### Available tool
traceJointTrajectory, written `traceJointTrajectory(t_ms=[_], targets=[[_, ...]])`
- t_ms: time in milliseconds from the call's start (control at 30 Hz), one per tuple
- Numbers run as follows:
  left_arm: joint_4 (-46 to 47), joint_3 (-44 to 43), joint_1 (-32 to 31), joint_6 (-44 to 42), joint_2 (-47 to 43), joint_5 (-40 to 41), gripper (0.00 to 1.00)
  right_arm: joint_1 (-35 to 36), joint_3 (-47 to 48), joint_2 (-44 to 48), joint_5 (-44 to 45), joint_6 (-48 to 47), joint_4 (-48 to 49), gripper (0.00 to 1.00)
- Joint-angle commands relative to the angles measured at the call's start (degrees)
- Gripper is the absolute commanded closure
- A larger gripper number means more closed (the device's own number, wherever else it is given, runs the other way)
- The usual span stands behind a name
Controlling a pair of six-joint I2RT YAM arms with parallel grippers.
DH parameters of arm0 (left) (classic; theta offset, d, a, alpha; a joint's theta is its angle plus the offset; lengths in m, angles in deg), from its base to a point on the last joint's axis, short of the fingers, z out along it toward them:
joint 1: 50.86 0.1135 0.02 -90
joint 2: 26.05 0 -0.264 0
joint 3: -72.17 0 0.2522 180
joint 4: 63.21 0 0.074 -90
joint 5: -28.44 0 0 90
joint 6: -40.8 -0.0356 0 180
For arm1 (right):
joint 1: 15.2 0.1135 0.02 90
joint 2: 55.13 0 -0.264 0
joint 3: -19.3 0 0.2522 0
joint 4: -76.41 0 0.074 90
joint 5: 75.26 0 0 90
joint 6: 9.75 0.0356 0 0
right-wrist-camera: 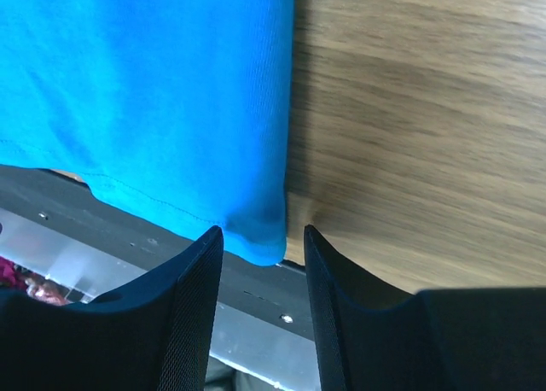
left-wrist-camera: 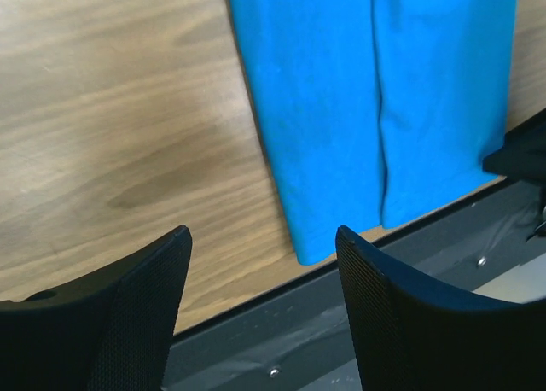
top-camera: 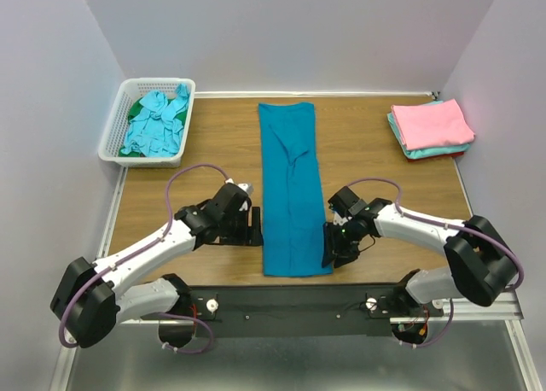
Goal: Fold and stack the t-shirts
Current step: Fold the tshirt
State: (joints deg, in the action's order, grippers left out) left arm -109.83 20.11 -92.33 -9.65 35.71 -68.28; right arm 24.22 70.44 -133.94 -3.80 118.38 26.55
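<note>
Our left gripper [top-camera: 256, 227] and right gripper [top-camera: 331, 246], both spread, flank the teal t-shirt [top-camera: 290, 195], folded lengthwise mid-table. Cross-folds remain, we judge; folded stack [top-camera: 431, 125] sits far right, unfolded shirts [top-camera: 158, 122] in far-left basket [top-camera: 113, 131].

A deep teal-blue t-shirt [top-camera: 293, 190] lies flat, folded lengthwise into a long strip down the middle of the table [top-camera: 375, 165], its hem at the near edge. A folded pink t-shirt [top-camera: 431, 122] tops a stack at far right. Crumpled aqua t-shirts [top-camera: 158, 125] fill the basket [top-camera: 113, 135].
</note>
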Motion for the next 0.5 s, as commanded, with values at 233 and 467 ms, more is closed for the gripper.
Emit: traceJointTrajectory(t_ms=[233, 467], targets=[[1.92, 1.66, -5.80, 1.85, 5.03, -3.82, 0.26, 0.48, -0.74, -3.37, -2.02, 0.10, 2.00, 0.66], [1.31, 0.25, -9.15, 2.72, 9.17, -4.18, 0.31, 0.48, -0.74, -1.97, -0.26, 0.19, 1.21, 0.99]])
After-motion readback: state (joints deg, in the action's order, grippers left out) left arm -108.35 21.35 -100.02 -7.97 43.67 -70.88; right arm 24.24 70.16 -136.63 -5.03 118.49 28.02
